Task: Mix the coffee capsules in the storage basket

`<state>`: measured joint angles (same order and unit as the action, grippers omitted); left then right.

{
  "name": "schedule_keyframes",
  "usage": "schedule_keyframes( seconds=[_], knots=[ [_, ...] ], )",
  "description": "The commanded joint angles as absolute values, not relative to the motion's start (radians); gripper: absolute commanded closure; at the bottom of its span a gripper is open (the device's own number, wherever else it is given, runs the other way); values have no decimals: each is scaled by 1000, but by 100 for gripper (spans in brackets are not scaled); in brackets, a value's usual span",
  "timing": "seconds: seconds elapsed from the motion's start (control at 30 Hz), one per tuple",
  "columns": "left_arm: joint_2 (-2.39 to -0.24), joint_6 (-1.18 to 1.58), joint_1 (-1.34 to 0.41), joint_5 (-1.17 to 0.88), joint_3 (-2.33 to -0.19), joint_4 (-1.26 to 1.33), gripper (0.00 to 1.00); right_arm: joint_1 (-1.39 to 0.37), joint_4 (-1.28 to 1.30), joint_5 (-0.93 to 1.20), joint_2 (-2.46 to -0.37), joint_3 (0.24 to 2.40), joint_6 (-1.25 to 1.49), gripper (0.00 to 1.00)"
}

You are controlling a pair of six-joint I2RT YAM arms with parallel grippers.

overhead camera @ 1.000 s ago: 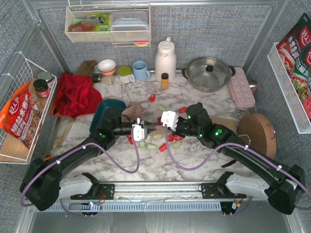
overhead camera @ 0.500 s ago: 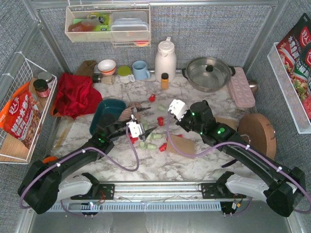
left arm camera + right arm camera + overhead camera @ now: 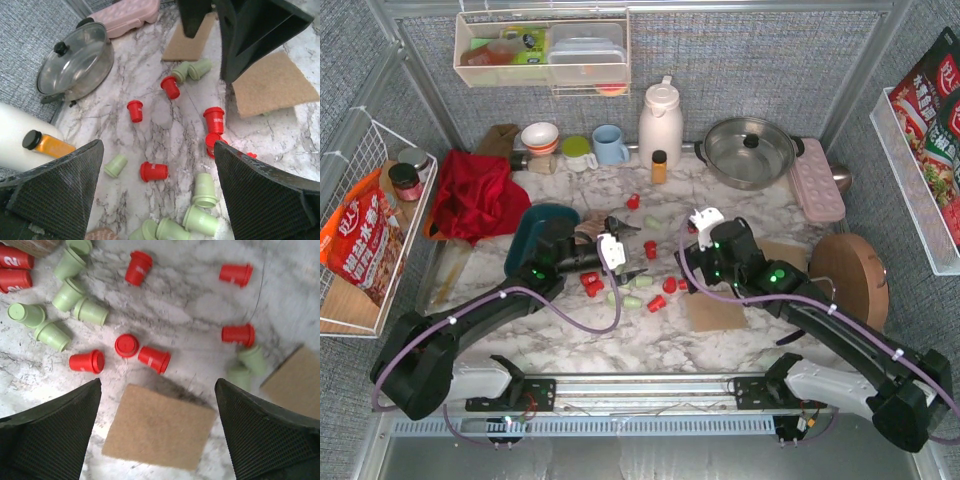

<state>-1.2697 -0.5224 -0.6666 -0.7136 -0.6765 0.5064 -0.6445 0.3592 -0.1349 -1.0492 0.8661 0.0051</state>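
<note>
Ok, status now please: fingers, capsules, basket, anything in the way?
Left fingers open, empty; right fingers open, empty. Coffee capsules, red and green, scattered on marble; none seen in storage basket. Left arm hides part of basket; brown pad beside capsules.

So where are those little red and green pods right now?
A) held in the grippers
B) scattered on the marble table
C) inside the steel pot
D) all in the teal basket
B: the coffee capsules lie loose across the table, outside the storage basket.
</note>
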Motion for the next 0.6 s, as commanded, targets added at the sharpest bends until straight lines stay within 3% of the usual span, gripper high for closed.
schedule_keyframes(
  seconds=[0.0,0.23,0.57],
  knots=[
    [-1265,-523,-668,-715,-654,554,1,-680,482,-266,-996,823,291,1],
    [-1241,-501,-668,-659,-625,639,1,-863,524,-458,-1026,745,466,1],
    [-1185,-629,-668,-677,-612,572,1,-1067,474,-741,-1299,770,541,2]
  ],
)
